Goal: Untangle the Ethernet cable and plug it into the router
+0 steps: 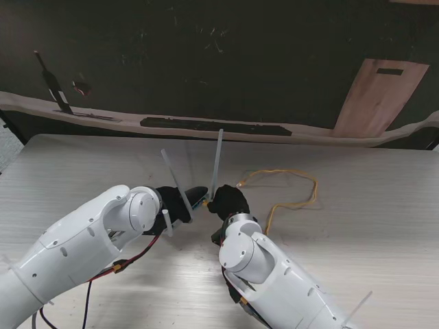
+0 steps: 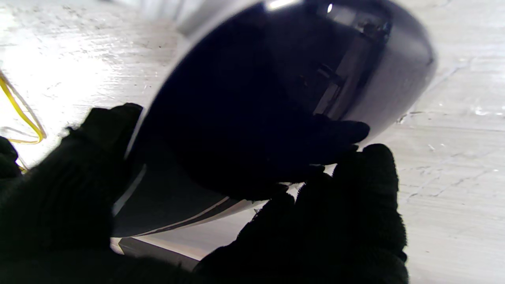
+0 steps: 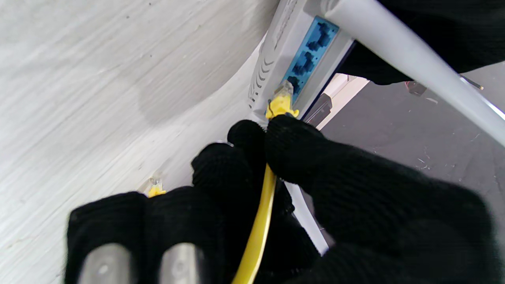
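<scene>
The table [image 1: 370,226] is pale wood-grain with a matt, lightly streaked surface. Both hands wear black knitted cloth gloves, fuzzy and matt: left hand [image 2: 59,197], right hand [image 3: 315,189]. The router [image 2: 276,90] has a glossy dark plastic shell that mirrors light; its port side [image 3: 307,63] is matt white and blue plastic. The yellow Ethernet cable [image 3: 258,228] looks smooth and rubbery. The arm shells [image 1: 82,240] are smooth glossy white plastic.
</scene>
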`<state>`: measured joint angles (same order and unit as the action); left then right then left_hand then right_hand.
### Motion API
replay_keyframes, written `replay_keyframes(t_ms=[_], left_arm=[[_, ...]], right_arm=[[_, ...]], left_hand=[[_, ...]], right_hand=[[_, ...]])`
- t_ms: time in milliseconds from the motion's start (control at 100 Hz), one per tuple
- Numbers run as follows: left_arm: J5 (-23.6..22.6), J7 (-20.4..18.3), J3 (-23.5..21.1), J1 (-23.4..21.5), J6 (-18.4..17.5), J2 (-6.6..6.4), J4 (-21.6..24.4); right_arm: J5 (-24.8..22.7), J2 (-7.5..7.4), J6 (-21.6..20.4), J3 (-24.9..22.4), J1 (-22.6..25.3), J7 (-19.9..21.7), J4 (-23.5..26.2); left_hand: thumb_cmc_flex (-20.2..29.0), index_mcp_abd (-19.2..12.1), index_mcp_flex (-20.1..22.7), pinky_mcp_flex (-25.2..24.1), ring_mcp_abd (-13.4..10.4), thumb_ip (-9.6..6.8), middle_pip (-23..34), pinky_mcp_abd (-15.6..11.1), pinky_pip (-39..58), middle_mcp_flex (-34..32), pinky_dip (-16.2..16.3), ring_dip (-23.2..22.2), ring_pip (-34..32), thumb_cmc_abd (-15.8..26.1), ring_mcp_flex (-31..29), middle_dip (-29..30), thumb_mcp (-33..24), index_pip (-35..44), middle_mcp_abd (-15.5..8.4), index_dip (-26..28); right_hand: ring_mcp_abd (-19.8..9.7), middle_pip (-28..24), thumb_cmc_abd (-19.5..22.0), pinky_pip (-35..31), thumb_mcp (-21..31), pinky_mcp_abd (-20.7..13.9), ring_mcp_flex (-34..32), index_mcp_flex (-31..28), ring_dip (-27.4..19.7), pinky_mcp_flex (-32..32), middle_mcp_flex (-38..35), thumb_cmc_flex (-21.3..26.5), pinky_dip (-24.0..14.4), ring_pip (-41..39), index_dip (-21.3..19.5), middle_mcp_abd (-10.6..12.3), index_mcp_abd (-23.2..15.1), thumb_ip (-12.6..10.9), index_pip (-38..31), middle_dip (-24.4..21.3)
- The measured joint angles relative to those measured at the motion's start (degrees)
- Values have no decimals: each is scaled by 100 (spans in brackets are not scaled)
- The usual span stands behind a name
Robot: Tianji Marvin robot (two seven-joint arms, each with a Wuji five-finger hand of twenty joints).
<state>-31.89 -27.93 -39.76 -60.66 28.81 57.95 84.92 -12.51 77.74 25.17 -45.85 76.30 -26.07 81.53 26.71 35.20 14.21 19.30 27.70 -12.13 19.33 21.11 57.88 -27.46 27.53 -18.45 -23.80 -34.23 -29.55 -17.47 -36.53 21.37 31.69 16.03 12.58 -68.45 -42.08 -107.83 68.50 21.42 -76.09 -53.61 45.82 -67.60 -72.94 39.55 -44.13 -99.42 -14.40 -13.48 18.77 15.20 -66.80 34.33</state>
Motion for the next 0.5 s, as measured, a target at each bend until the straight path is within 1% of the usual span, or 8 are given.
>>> replay_keyframes(t_ms=[130, 440, 500], left_arm=[[24, 20, -7, 0, -42, 1, -19], [53, 83, 36, 36, -109, 11, -78], [55, 85, 59, 52, -125, 11, -89]], right_arm=[[35, 39, 11, 14, -48, -45, -80], [87, 54, 20, 31, -77, -61, -105], [90, 54, 16, 37, -77, -61, -105]], left_hand=[[0, 9, 0, 0, 53, 0, 38, 42, 52, -1, 0, -12, -32, -7, 0, -16, 0, 17, 44, 1], [0, 15, 0, -2, 99, -6, 72, 91, 64, -1, 0, -64, -48, -47, 0, -18, 0, 48, 70, 53], [0, 39, 0, -2, 134, -6, 75, 127, 66, -2, 1, -68, -48, -47, 0, -19, 0, 48, 105, 57]], right_hand=[[0, -3, 0, 0, 44, 0, -1, 1, 0, 0, 0, -1, 11, -3, -4, 0, 0, -20, -29, 0], [0, -18, 0, 0, 92, 0, -4, 5, 0, 0, -1, -2, 48, -15, -7, 1, 0, -22, -68, 0], [0, -18, 0, 0, 98, 0, -6, 5, 0, 0, -1, -3, 62, -15, -7, 1, 0, -22, -71, 0]])
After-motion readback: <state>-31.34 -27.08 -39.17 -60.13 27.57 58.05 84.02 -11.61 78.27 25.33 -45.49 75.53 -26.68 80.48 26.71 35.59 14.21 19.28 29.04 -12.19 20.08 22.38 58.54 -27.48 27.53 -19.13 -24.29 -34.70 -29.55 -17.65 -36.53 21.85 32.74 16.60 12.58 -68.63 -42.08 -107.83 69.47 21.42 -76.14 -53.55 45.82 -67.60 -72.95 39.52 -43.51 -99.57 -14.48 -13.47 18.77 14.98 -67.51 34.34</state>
